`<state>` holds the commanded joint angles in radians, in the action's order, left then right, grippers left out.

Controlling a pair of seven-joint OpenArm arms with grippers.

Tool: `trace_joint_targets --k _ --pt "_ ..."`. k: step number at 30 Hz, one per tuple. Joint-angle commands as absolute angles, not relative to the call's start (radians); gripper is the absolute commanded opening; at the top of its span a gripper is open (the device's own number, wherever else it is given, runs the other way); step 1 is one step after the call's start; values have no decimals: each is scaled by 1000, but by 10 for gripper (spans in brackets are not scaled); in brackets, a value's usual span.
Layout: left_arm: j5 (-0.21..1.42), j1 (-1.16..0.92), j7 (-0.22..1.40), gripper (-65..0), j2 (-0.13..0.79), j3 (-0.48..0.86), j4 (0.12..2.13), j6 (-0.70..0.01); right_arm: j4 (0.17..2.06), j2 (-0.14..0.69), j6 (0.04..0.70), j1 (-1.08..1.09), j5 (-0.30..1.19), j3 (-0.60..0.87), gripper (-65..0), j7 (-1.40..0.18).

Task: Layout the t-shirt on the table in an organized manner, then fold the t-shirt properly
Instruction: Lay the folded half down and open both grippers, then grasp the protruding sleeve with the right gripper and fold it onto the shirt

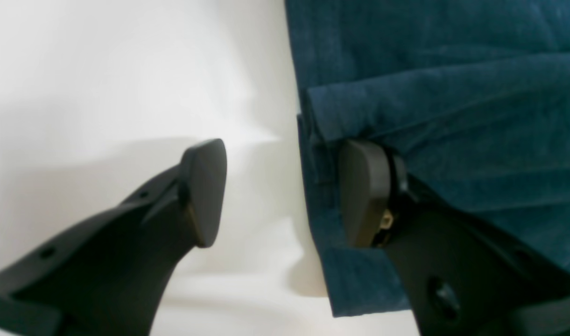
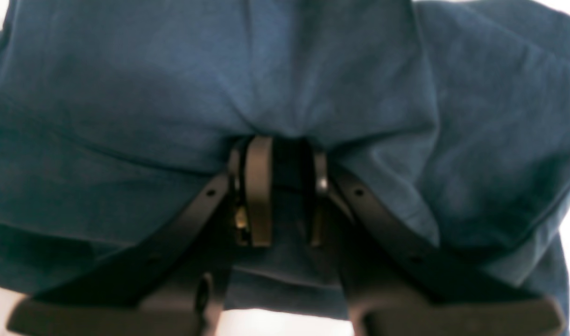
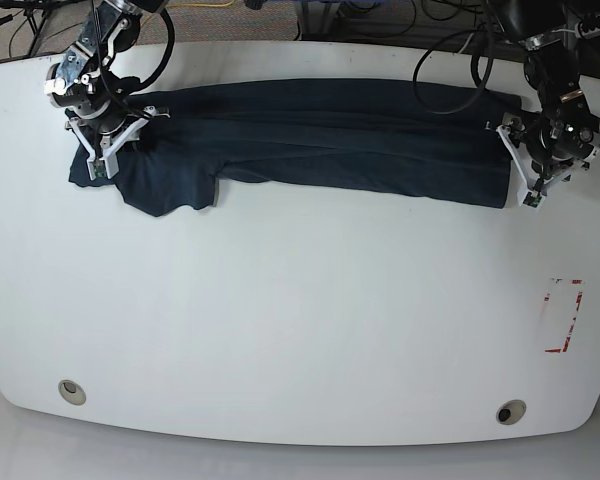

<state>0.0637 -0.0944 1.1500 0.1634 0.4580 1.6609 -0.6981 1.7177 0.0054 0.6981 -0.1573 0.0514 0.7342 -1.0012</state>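
Left wrist view shows the left gripper (image 1: pixel 285 193) spread wide at the shirt (image 1: pixel 453 186) edge; the right gripper (image 2: pixel 287 191) is narrow, its grip unclear. Uneven pulling could twist the fold.

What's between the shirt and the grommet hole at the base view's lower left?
Only white tabletop lies between the shirt and that hole, as the base view shows.

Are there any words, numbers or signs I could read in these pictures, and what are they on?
No words, numbers or brands can be read on the t-shirt or the arms.
The table has a red-and-white tape rectangle, but its red marks are too small to read.
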Motion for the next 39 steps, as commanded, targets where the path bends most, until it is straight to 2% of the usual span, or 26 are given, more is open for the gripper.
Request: trace_joint_targets --k 9,16,18,23,26,32,39 --pt "67 -58 1156 -297 163 460 1667 -698 1721 2 698 -128 42 811 -544 -1001" --pt "73 -61 1158 -294 160 463 1735 -698 1842 -1 698 -128 44 786 -531 -1006" --pt "73 -58 1159 -294 157 463 1758 -698 1870 -1 698 -127 35 768 -488 -1007" --pt "73 -35 1214 -293 156 463 1802 -698 1911 -1 698 -97 42 742 -257 -1047" --pt "73 -18 1241 -293 156 463 1828 -698 1911 -1 698 -71 42 743 -187 -1052" --pt "73 -2 1283 -293 156 463 1879 -698 1821 7 698 16 33 743 -174 -1052" --pt "73 1 1283 -293 159 463 1885 -698 1643 59 698 99 42 743 -176 -1047"
